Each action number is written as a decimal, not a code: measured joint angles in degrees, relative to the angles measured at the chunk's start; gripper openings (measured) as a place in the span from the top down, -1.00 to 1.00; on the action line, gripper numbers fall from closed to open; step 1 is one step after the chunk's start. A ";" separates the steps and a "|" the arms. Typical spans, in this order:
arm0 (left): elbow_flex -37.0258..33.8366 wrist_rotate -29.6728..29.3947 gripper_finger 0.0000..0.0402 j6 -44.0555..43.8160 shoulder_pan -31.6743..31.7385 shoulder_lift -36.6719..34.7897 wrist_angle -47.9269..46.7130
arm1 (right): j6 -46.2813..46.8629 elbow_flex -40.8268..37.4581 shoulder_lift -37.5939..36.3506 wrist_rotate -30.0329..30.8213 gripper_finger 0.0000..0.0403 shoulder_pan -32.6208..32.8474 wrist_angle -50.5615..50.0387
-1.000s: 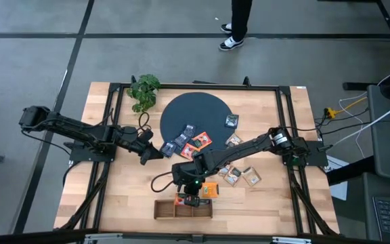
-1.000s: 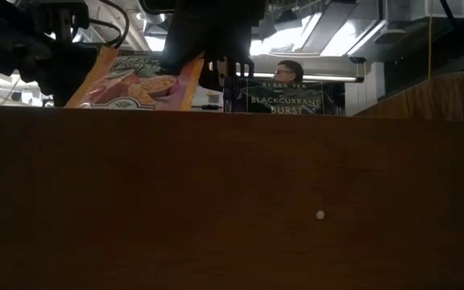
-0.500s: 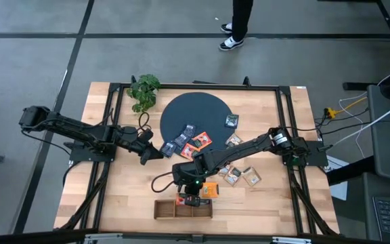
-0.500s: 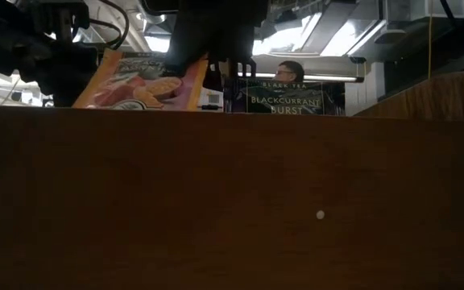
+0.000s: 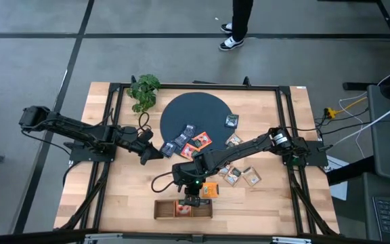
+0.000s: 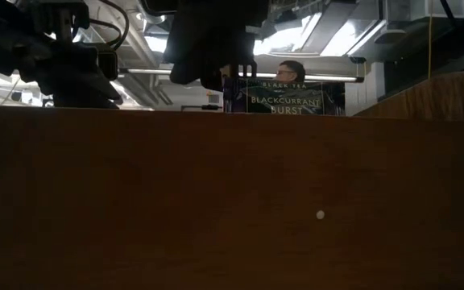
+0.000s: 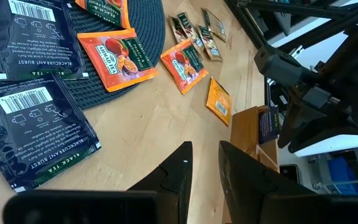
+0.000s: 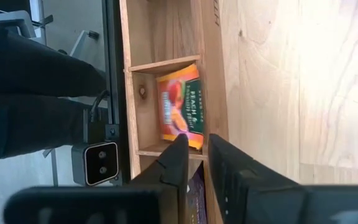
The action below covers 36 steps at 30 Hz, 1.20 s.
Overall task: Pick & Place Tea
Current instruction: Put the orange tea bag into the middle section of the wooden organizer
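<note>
The tea is many small flat sachets. One red-orange sachet (image 8: 179, 112) lies flat in the middle compartment of the long wooden tray (image 5: 183, 209) near the table's front edge. A dark blue sachet (image 6: 284, 97) stands in the compartment beside it. My right gripper (image 8: 205, 155) hangs open just above the tray, clear of the sachet. More blue (image 7: 39, 134) and red-orange (image 7: 114, 56) sachets lie on and around the dark round mat (image 5: 195, 115). My left gripper (image 7: 207, 165) waits open at the mat's left side, with nothing between its fingers.
Several loose sachets (image 5: 232, 173) lie on the bare wood right of the tray, an orange one (image 5: 210, 190) close to my right gripper. A leafy plant (image 5: 144, 91) stands at the far left of the table. A person stands beyond the far edge.
My right gripper has opened and let go of the red-orange sachet. The sachet tipped, then dropped below the tray's wall in the low view, and now lies in the middle compartment. Neither arm has shifted.
</note>
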 joint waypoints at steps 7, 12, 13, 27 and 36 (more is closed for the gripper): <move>0.00 0.07 0.63 0.00 -0.01 0.00 0.00 | 1.77 0.00 -0.03 0.01 0.66 0.00 0.59; 0.00 0.63 0.63 -0.01 -0.02 0.00 0.08 | 1.31 1.29 -1.10 2.23 0.66 0.07 0.69; 0.00 0.63 0.63 -0.06 -0.02 0.00 0.29 | 0.40 1.31 -1.74 2.86 0.66 0.27 0.76; 7.79 -6.12 0.63 6.13 -4.33 5.61 4.37 | 2.50 -13.97 -17.24 15.44 0.66 1.83 1.50; 19.58 -4.81 0.63 11.60 -4.70 23.41 2.69 | 25.82 -42.68 -29.89 14.40 0.66 1.60 27.14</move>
